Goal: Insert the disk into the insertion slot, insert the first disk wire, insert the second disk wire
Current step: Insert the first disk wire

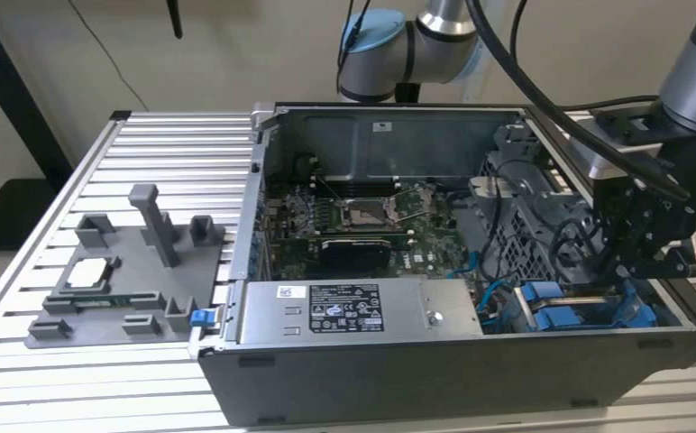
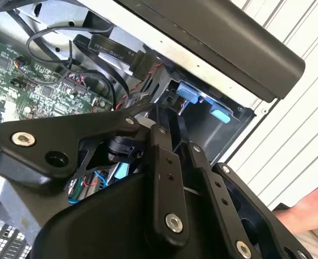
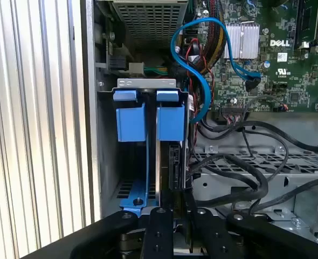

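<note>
The disk stands on edge in the insertion slot [image 3: 140, 178] of the grey drive cage. Its dark edge [image 3: 174, 167] runs down from a blue carrier tab [image 3: 171, 123], and a second blue tab [image 3: 131, 116] sits beside it. My gripper [image 3: 178, 213] hangs right over the near end of the disk, at the case's corner on the exterior view's right [image 1: 651, 257]. Whether it touches the disk is hidden by its own links. A blue wire [image 3: 202, 91] loops from the board past the cage. Black wires [image 3: 240, 162] lie beside the disk.
The open computer case [image 1: 444, 379] lies on a slatted aluminium table [image 1: 168, 162]. The silver power-supply box [image 1: 361, 311] sits next to the cage, with the motherboard [image 1: 361, 221] behind it. A grey fixture [image 1: 132, 280] rests on the exterior view's left. A hand [image 2: 310, 208] shows beyond the case wall.
</note>
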Motion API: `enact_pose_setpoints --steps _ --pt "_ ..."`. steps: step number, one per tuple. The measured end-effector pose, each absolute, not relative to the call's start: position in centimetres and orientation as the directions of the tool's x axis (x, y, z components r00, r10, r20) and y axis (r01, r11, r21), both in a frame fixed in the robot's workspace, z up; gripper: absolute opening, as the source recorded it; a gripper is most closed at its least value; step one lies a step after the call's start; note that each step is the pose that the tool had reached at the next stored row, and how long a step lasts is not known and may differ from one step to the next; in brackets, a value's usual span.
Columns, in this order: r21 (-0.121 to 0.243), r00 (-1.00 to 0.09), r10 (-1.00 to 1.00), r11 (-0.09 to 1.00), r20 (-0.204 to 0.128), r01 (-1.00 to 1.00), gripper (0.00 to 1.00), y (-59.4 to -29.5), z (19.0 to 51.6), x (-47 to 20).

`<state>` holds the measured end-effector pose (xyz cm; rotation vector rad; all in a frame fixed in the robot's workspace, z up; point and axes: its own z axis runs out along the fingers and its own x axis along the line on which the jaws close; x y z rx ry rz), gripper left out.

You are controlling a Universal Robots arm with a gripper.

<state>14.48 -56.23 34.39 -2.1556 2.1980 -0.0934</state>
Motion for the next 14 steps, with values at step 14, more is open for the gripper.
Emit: enact_pose_setpoints --steps 14 --pt "-0.087 -0.018 -1.000 0.017 0.010 -0.996 0.00 -56.10 34.00 14.48"
